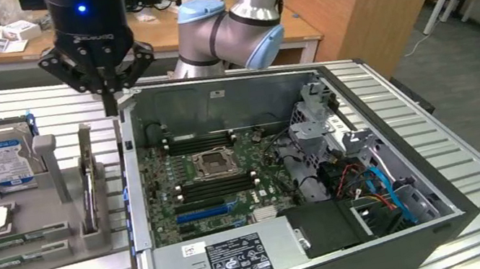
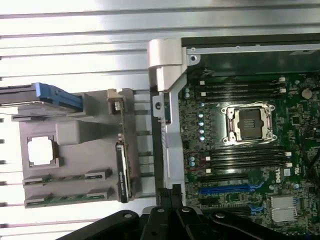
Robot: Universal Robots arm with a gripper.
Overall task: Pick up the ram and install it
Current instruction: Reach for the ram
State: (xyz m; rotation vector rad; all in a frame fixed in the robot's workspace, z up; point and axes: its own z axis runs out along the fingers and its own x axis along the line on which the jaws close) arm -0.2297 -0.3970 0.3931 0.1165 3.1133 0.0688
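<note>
Ram [image 1: 18,237] (one of two alike) sits unpicked in its holder [image 1: 33,213], nine o'clock from the motherboard [image 1: 183,202]; closed, empty pincer [image 1: 110,98] hovers at the holder's one o'clock.

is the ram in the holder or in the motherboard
In the holder: both ram sticks sit in the grey holder; the shut gripper holds neither.
</note>
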